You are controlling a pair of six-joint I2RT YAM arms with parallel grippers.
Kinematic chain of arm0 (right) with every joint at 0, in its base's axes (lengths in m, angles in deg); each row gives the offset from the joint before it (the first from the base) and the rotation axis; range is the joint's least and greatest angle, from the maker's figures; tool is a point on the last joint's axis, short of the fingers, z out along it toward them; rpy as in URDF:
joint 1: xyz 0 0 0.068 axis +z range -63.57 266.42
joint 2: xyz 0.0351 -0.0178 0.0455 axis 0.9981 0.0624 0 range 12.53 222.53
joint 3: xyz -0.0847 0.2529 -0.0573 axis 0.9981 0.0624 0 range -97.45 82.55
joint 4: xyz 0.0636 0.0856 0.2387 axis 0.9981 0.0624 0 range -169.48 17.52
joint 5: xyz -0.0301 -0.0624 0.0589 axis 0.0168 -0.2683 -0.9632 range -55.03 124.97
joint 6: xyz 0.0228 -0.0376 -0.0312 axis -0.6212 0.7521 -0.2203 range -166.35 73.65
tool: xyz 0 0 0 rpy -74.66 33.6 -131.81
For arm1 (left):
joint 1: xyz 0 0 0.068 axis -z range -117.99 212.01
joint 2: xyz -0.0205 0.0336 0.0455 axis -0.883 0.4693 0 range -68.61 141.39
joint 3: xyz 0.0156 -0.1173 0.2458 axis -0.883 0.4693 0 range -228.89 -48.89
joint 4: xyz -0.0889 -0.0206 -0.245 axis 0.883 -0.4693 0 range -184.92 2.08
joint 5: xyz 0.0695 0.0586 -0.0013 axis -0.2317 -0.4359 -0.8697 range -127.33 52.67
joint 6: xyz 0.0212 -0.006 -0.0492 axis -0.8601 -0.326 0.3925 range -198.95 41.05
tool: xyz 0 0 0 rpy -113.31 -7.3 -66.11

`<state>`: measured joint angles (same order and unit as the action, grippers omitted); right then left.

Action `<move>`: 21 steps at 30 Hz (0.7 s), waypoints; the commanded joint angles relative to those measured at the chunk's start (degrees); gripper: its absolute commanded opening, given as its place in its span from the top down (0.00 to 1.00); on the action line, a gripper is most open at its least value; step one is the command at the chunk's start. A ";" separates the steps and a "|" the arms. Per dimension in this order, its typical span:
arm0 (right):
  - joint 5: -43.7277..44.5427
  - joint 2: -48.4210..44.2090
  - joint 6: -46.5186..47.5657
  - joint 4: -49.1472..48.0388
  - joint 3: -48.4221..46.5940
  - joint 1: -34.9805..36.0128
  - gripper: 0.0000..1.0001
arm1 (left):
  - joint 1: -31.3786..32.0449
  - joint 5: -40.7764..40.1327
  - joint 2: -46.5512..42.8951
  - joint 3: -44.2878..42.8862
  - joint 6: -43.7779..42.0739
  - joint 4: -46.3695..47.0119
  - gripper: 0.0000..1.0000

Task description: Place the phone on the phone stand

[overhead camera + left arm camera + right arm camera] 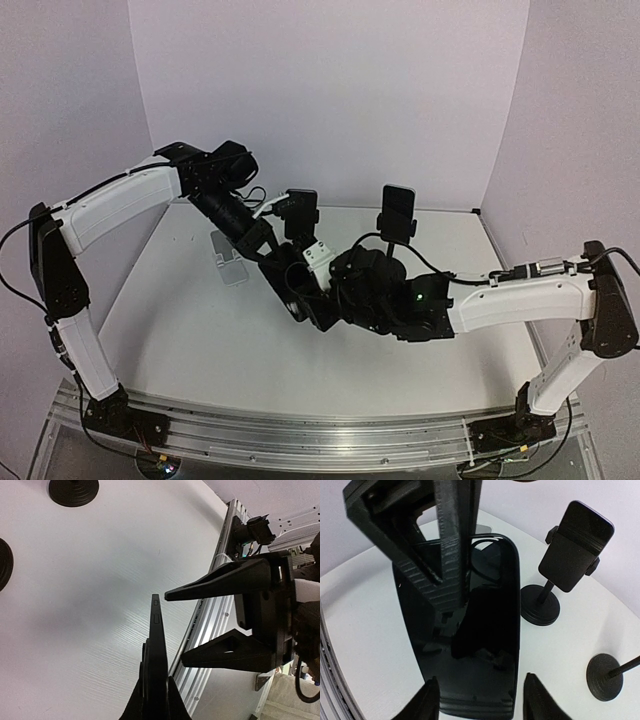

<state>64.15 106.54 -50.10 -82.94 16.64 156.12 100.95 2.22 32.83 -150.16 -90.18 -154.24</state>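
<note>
White table (200,330): L gripper (156,697) clamps phone (157,630); R gripper (481,700) jaws apart, straddling phone's end.

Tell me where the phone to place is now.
In both wrist views the phone is held over mid-table, clamped in the left gripper, just ahead of the open right gripper; a round-based stand rises behind it.

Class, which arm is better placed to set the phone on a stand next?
Left, probably. The left gripper is shut on the phone, while the right gripper only straddles its end, fingers apart.
</note>
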 commanded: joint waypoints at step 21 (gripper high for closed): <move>-5.85 -1.37 -4.24 -2.16 2.82 0.17 0.02 | -18.38 -29.86 15.97 -29.72 -42.55 -15.40 1.00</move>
<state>59.43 104.70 -53.55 -83.28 20.23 156.12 83.74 -25.27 45.56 -174.01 -126.88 -163.74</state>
